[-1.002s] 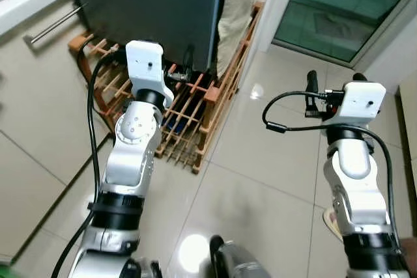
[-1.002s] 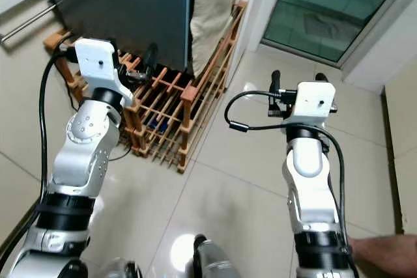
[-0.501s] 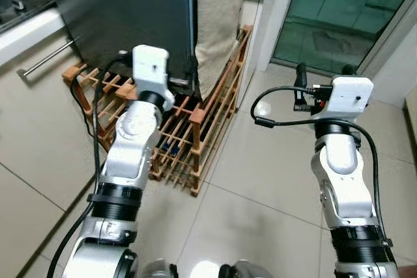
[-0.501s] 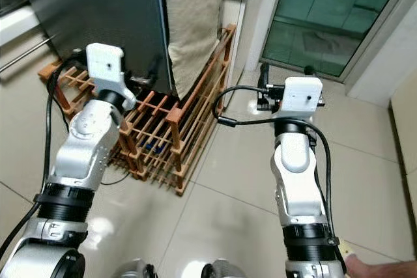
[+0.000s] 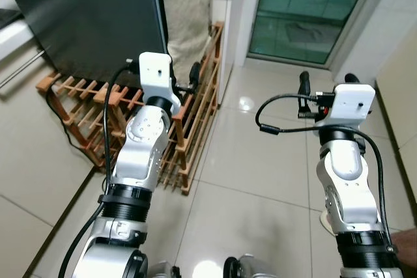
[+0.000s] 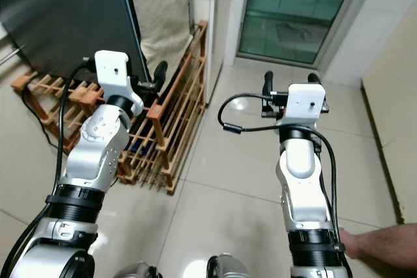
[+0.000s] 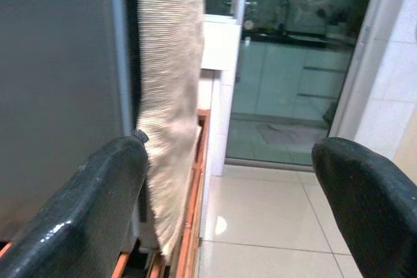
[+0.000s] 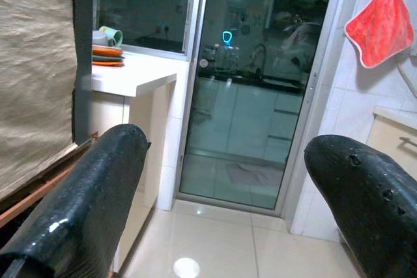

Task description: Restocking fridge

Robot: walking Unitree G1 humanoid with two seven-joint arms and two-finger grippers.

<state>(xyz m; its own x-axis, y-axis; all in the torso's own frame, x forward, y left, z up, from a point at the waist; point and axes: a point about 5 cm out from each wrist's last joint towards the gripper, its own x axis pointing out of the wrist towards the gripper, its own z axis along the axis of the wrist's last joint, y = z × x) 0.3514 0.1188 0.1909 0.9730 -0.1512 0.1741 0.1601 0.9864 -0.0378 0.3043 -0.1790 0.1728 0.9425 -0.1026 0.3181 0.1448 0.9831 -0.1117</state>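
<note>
Restock barely started: left gripper (image 7: 228, 206) and right gripper (image 8: 228, 193) both spread, empty, beside the tall dark fridge (image 5: 85, 17).

The fridge (image 5: 85, 17) stood at the robot's front left, a tall dark grey box with a smooth matte door that was closed. A beige cloth (image 5: 186, 11) hung down along its right side. A low wooden rack (image 5: 195, 115) sat on the tiled floor under the fridge.
</note>
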